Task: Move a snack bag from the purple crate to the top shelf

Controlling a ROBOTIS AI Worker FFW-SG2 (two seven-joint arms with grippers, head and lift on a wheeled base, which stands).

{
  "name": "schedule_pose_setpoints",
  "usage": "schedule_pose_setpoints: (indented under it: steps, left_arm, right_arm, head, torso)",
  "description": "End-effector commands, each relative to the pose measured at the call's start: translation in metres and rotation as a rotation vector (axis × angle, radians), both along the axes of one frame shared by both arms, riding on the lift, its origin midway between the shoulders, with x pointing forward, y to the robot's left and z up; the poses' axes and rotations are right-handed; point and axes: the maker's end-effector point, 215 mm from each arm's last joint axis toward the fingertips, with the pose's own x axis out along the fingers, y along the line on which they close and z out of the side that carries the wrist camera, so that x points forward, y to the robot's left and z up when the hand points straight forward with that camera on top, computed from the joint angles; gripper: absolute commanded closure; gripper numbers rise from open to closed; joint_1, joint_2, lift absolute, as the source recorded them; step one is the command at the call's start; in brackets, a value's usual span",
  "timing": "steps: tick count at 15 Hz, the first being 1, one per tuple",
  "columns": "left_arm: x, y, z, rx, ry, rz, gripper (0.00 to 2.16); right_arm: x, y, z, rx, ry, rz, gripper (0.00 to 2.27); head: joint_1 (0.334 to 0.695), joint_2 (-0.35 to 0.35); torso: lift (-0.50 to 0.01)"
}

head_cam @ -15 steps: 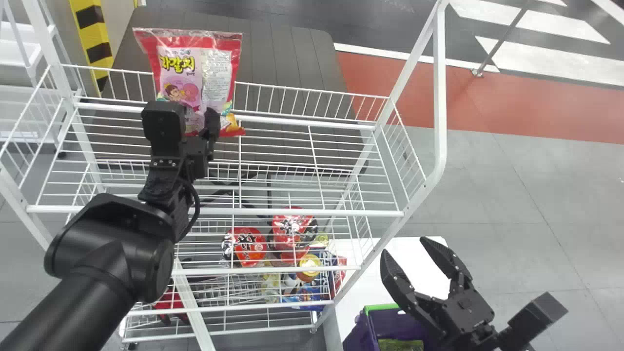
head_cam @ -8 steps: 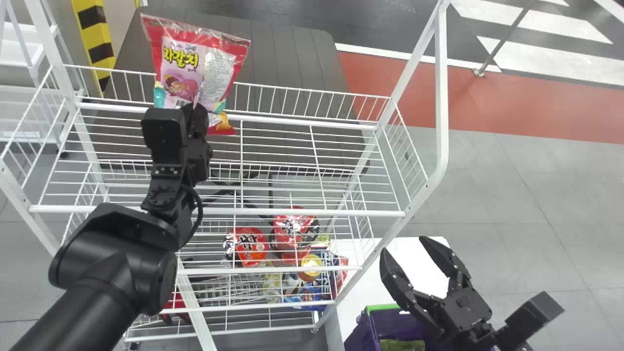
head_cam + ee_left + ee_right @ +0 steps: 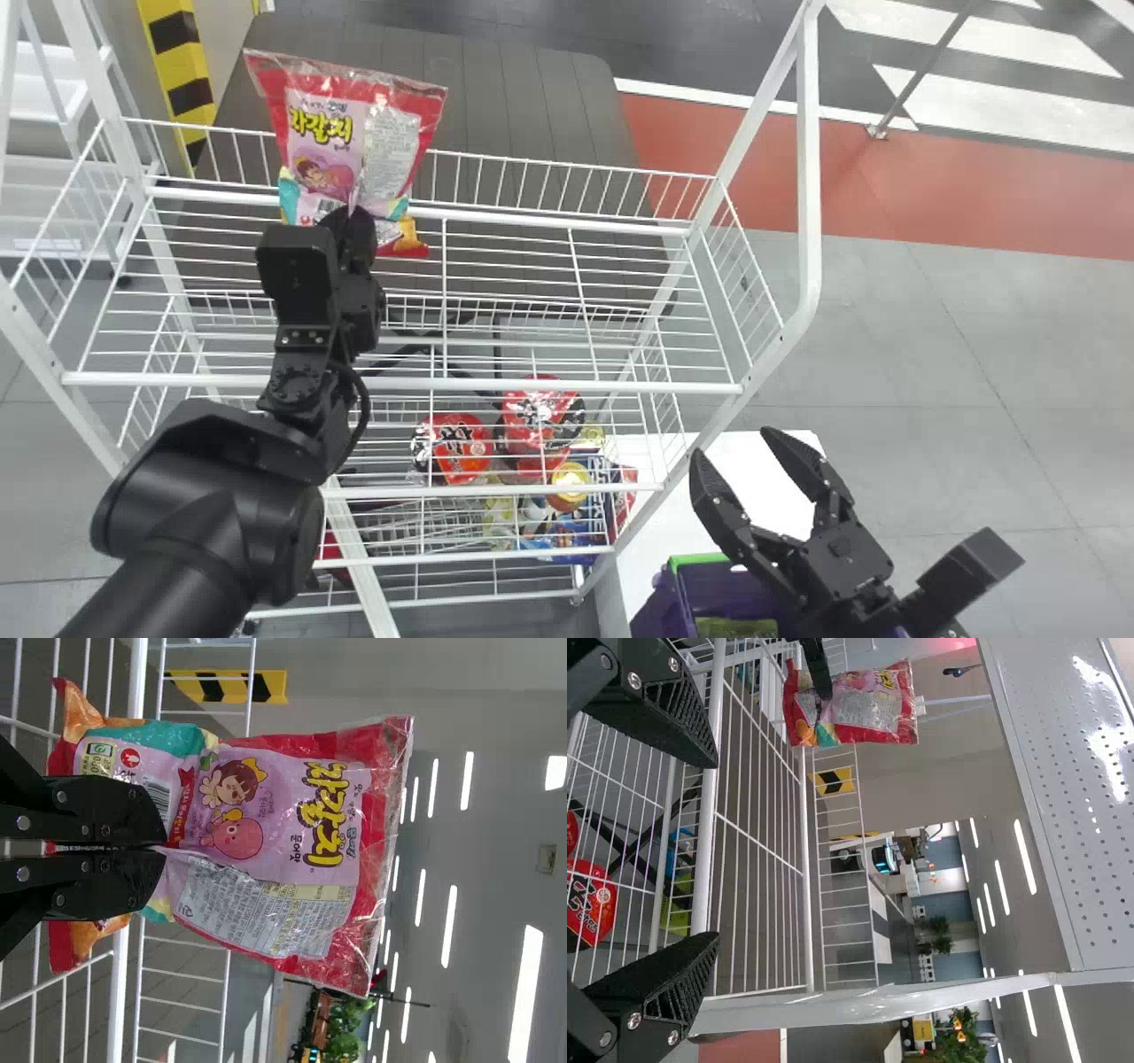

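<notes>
Over the left part of the top wire shelf (image 3: 567,386), my left gripper (image 3: 350,213) is shut on the lower part of a red and pink snack bag (image 3: 323,133), which stands upright above it. The left wrist view has the left gripper (image 3: 164,848) pinching the bag (image 3: 283,815) near its bottom end. My right gripper (image 3: 740,465) stays parked, open, above the purple crate (image 3: 656,611) at the lower right. In the right wrist view the right gripper (image 3: 716,850) has its fingers wide apart, and the held bag (image 3: 873,704) is farther off.
White posts (image 3: 808,177) frame the rack on both sides. Red noodle packs (image 3: 461,447) and other goods lie on a lower shelf. A white table (image 3: 753,487) stands at the rack's right. A green packet (image 3: 735,627) lies in the crate.
The left gripper and bag first tilted and rose a little, then sank slightly toward the shelf. The right gripper has stayed almost where it was, open.
</notes>
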Motion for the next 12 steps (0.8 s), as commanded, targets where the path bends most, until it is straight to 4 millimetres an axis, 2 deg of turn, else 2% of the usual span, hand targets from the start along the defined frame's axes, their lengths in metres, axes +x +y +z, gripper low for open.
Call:
schedule_pose_setpoints:
  steps: [1, 3, 9, 12]
  left_arm:
    - [-0.002, 0.004, 0.003, -0.011, -0.006, 0.011, 1.09]
    - [-0.002, 0.018, 0.004, -0.001, -0.015, 0.025, 1.09]
    - [-0.002, 0.031, 0.006, -0.01, -0.019, 0.044, 1.09]
    - [0.003, 0.058, 0.007, 0.007, -0.03, 0.06, 1.09]
  right_arm:
    - [0.0, 0.001, 0.0, 0.0, 0.0, 0.004, 0.15]
    - [0.0, 0.002, -0.001, 0.002, 0.003, 0.005, 0.15]
    - [-0.002, 0.007, -0.002, 0.001, 0.006, 0.009, 0.15]
    - [-0.003, 0.009, 0.0, 0.001, 0.003, 0.011, 0.15]
  head:
    - [0.695, -0.262]
    - [0.695, -0.258]
    - [0.695, -0.23]
    - [0.695, -0.216]
  torso:
    - [0.0]
    - [0.0]
    - [0.0]
    - [0.0]
